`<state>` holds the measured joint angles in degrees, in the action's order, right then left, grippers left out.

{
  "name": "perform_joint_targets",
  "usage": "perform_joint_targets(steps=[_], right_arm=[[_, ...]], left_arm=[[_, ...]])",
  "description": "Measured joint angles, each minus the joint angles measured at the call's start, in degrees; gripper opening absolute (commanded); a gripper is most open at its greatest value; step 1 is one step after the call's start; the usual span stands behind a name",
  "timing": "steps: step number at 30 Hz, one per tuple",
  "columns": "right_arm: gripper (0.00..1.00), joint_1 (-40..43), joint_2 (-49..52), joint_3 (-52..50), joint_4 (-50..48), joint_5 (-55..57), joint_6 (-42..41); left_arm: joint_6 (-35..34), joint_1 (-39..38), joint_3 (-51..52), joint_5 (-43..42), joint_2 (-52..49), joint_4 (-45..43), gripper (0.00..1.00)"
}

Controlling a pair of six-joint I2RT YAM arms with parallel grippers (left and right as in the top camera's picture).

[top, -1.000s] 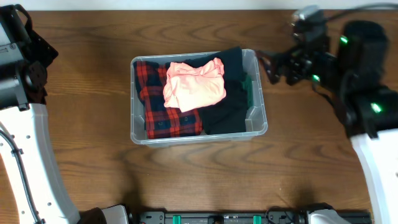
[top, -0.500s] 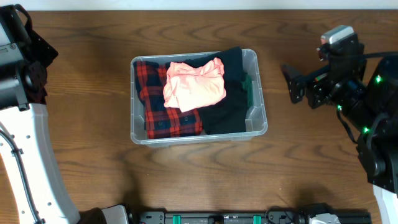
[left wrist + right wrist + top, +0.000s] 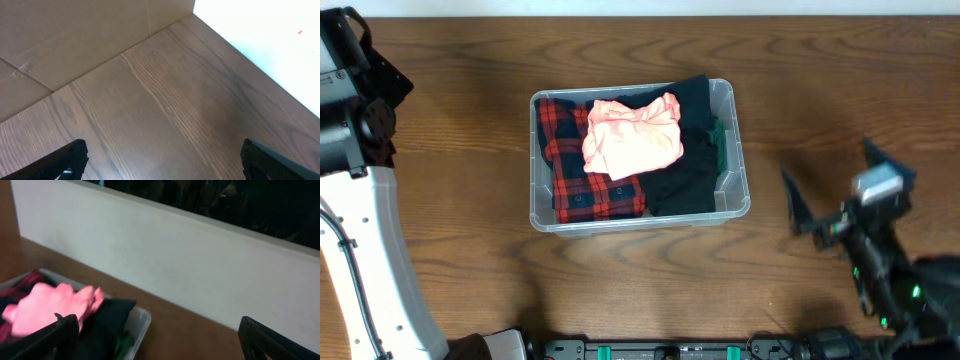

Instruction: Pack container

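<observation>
Right claw [image 3: 840, 190] farther from garment-filled container [image 3: 732, 140]

One table [image 3: 450, 60] bears one container [image 3: 640, 222]. Four garments can be counted in it: one red plaid shirt [image 3: 570, 175] at 9 o'clock, one pink top [image 3: 632, 135] at centre, one black garment [image 3: 685, 175] and one green sliver [image 3: 720, 145] at 3 o'clock. There are two arms, left arm [image 3: 360, 230] at 9 o'clock and right arm [image 3: 900, 280] at 4 o'clock.
</observation>
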<state>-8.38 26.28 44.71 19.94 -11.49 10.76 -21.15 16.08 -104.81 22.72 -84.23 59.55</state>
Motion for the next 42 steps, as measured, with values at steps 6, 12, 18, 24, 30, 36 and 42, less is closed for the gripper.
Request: perform_joint_targets(steps=[6, 12, 18, 24, 30, 36, 42], right_arm=[[0.99, 0.0, -14.19, -10.01, 2.34, 0.02, 0.02], [0.99, 0.02, -25.16, -14.49, 3.08, 1.95, 0.02], [0.99, 0.0, -25.68, -16.46, 4.81, 4.11, 0.02], [0.99, 0.02, -25.66, -22.8, 2.73, 4.9, 0.02], [0.99, 0.02, -25.66, -30.99, -2.73, 5.11, 0.02], [0.99, 0.02, -25.66, -37.11, -6.21, 6.14, 0.02], [0.99, 0.02, -25.59, -41.13, -8.7, 7.63, 0.02]], left_arm=[[0.0, 0.0, 0.0, 0.0, 0.0, 0.02, 0.98], [0.0, 0.0, 0.0, -0.02, 0.0, 0.04, 0.98], [0.0, 0.0, 0.0, -0.02, 0.0, 0.02, 0.98], [0.0, 0.0, 0.0, 0.0, 0.0, 0.02, 0.98], [0.0, 0.0, 0.0, 0.0, 0.0, 0.02, 0.98], [0.0, 0.0, 0.0, -0.02, 0.0, 0.02, 0.98], [0.0, 0.0, 0.0, 0.0, 0.0, 0.02, 0.98]])
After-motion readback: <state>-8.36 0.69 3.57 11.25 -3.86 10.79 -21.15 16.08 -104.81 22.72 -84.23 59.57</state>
